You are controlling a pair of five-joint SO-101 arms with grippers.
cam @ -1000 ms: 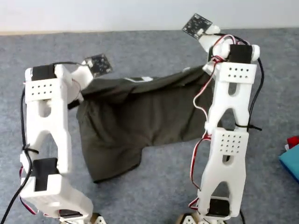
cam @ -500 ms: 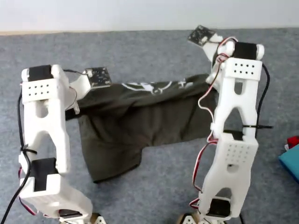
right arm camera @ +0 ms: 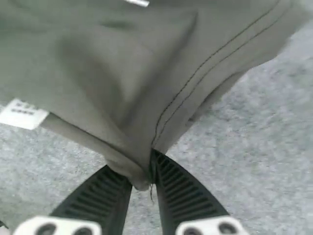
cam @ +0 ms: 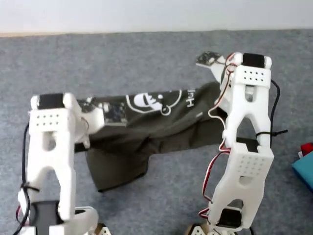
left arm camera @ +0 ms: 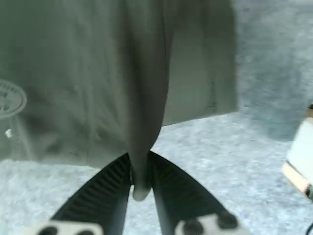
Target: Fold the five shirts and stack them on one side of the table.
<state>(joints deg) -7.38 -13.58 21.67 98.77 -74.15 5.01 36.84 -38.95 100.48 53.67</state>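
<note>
Left gripper (left arm camera: 139, 182) and right gripper (right arm camera: 143, 178) are each pinching the shirt (cam: 161, 125) between closed jaws; both arms are leaning forward.

The worktop (cam: 146, 58) is covered in a grey, felt-like cloth with a fine speckled grain, and it runs from the near edge to the far side of the scene. Along that far side stands a pale, plain wall (cam: 156, 14), and a thin tan strip (cam: 44, 34) shows where the wall meets the grey cloth. At the right edge of the high view lies a blue thing (cam: 304, 169) with a straight, slanted side, cut off by the frame. Just beyond it, toward the far side, sits a small red thing (cam: 306, 148), also cut off. What either one is cannot be told.
</note>
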